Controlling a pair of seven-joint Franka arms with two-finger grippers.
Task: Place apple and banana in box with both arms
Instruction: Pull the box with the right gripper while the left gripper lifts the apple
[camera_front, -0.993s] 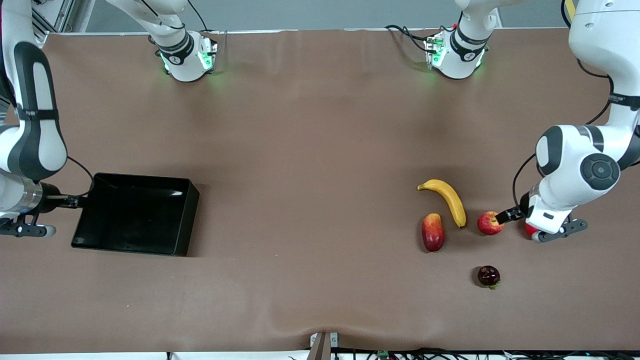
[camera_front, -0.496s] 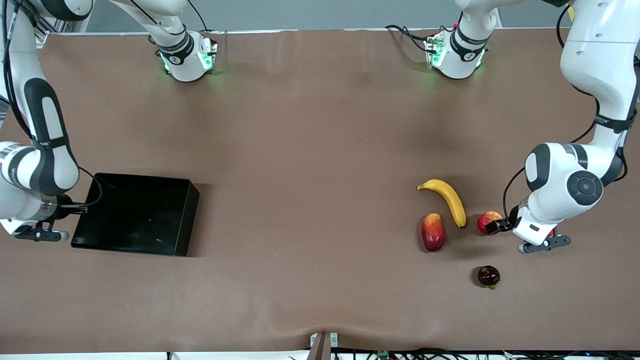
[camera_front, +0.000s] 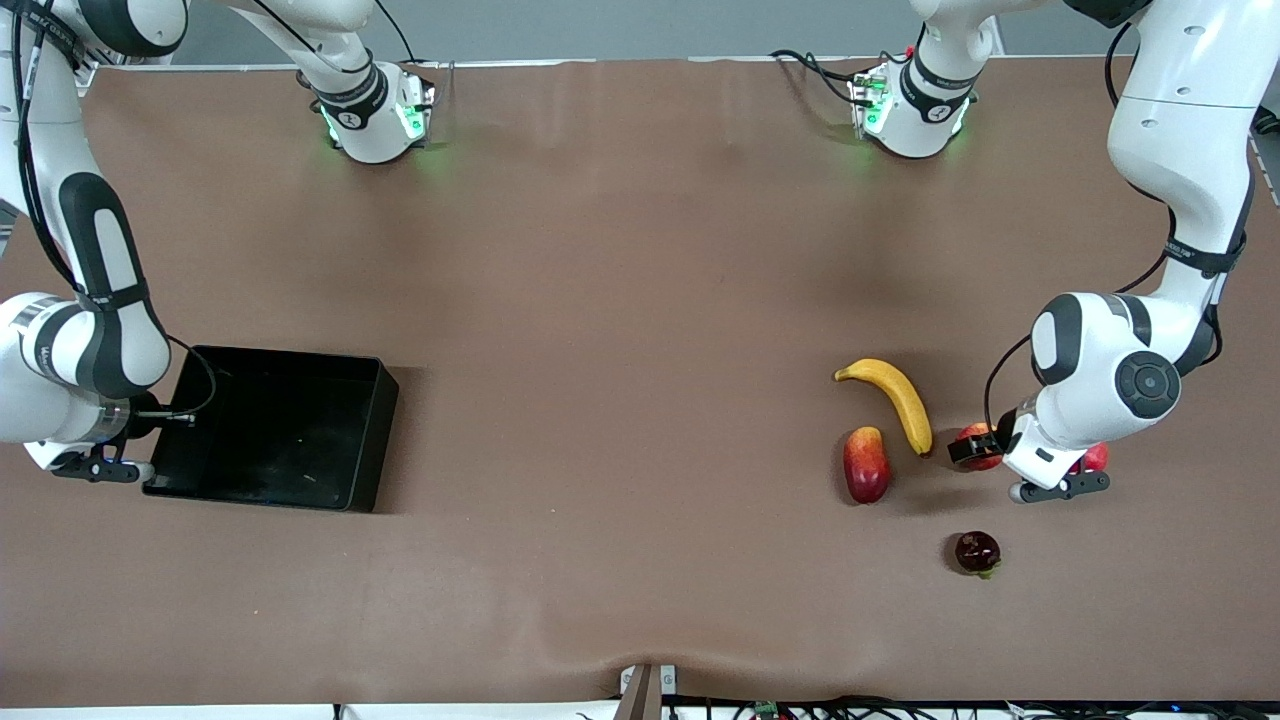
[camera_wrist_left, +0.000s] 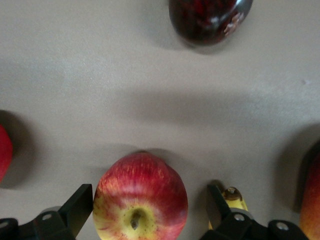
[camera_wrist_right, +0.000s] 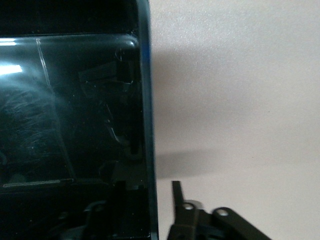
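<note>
The apple (camera_front: 972, 437) lies on the table beside the banana (camera_front: 897, 399), toward the left arm's end. My left gripper (camera_front: 966, 449) is low over the apple, open, with one finger on each side of it and not touching it. In the left wrist view the apple (camera_wrist_left: 141, 197) sits between the fingers (camera_wrist_left: 80, 207) of my left gripper (camera_wrist_left: 147, 202), and the banana's tip (camera_wrist_left: 233, 196) shows beside it. The black box (camera_front: 385, 420) stands at the right arm's end. My right gripper (camera_front: 172, 415) is about half open and closing astride the box's end wall (camera_wrist_right: 143, 100), as the right wrist view shows of the gripper (camera_wrist_right: 150, 189).
A red-and-yellow mango-like fruit (camera_front: 866, 464) lies next to the banana, nearer the front camera. A dark red fruit (camera_front: 977, 552) lies nearer still. A pinkish-red round fruit (camera_front: 1095, 458) is partly hidden under the left arm. The box holds nothing that I can see.
My left gripper has slid toward the banana and now straddles the apple. My right gripper has moved in over the box's end wall. The fruits and box have not moved.
</note>
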